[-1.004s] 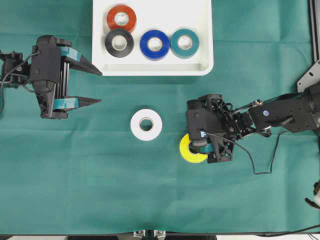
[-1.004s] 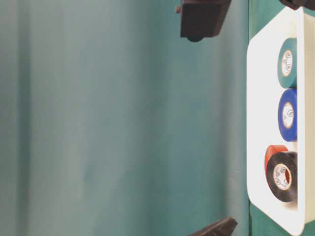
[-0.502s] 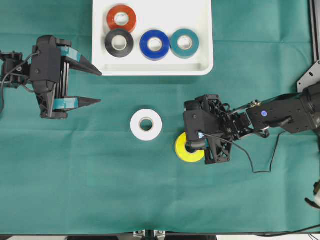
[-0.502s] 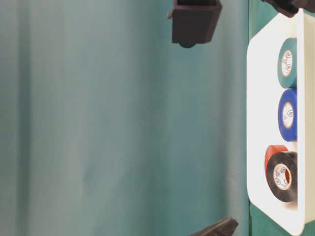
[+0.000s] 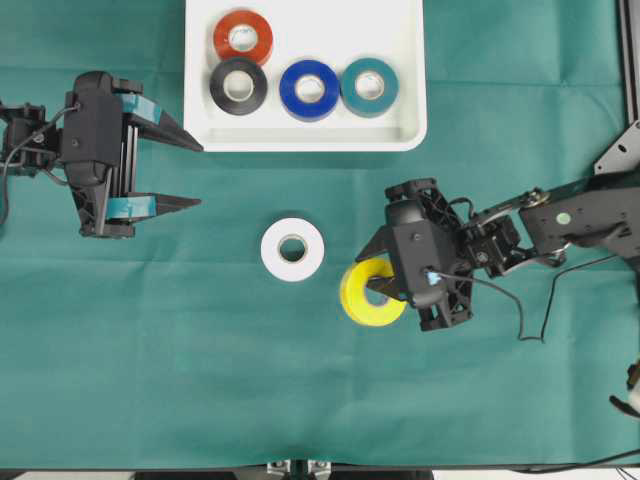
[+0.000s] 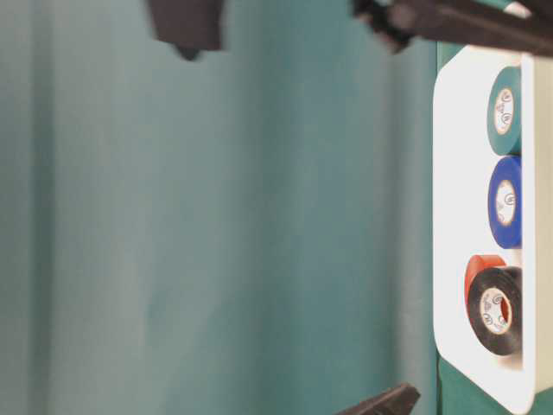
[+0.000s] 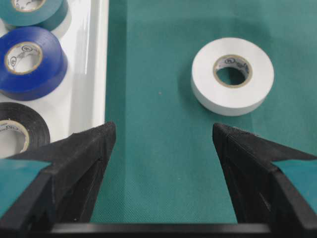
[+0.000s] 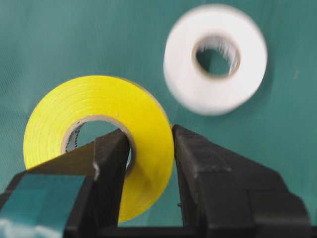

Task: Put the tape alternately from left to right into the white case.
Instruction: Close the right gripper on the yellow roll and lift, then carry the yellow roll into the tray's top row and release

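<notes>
Right gripper (image 8: pixel 148 163) is clamped on the yellow roll (image 8: pixel 94 134), one finger through the core, the other on the outer face, so only one wall of the ring is pinched. Roll sits tilted in the wrist view, hanging ahead of the fingertips.

Risks, my read:
- Glossy tape plus a one-wall pinch: roll could pivot or slide out on the way to the tray.
- A swinging roll could clip the tray's near rim.
- Overhead, the white roll (image 5: pixel 293 249) lies just left of the yellow one, apart from it; a low sweep could knock it.

Left gripper (image 7: pixel 161 144) is spread wide and holds nothing. White roll lies flat on the green cloth (image 5: pixel 200 380) ahead of it, toward the right fingertip, not between the fingers.

Farther up the overhead frame, the white case (image 5: pixel 400 100) holds red-orange (image 5: pixel 243 36), black (image 5: pixel 238 86), blue (image 5: pixel 309 89) and teal (image 5: pixel 369 86). Bare floor remains upper right of the case.
</notes>
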Tool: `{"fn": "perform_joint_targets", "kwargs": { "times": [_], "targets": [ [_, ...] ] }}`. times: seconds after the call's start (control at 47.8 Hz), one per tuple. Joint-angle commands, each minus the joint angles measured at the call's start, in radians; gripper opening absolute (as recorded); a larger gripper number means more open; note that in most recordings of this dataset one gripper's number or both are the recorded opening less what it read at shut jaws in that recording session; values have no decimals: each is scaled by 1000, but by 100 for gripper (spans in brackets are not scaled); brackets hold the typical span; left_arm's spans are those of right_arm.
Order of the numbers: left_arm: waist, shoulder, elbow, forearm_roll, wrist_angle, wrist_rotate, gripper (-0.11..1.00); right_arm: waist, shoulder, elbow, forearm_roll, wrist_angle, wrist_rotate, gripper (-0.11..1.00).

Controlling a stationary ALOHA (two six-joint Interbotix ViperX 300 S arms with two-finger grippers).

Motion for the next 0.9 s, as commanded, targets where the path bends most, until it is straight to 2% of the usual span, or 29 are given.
{"fn": "perform_joint_targets", "kwargs": {
  "times": [0.0,0.167,0.376,0.606,0.878],
  "targets": [
    [-2,-6,-14,-2,-3,-2,89,3,-35,-26,-37,-23,5,32],
    [0,-6,-12,-2,-5,-2,89,-6,-38,-29,-83,-60,5,32],
    [-2,-6,-12,-2,-5,-2,89,-55,-38,-31,-87,-94,3,32],
    [-2,-6,-12,-2,-5,-2,89,-175,-31,-44,-94,-120,-2,32],
    [-2,-6,-11,-2,-5,-2,89,-342,-18,-75,-195,-141,-2,32]
  ]
}}
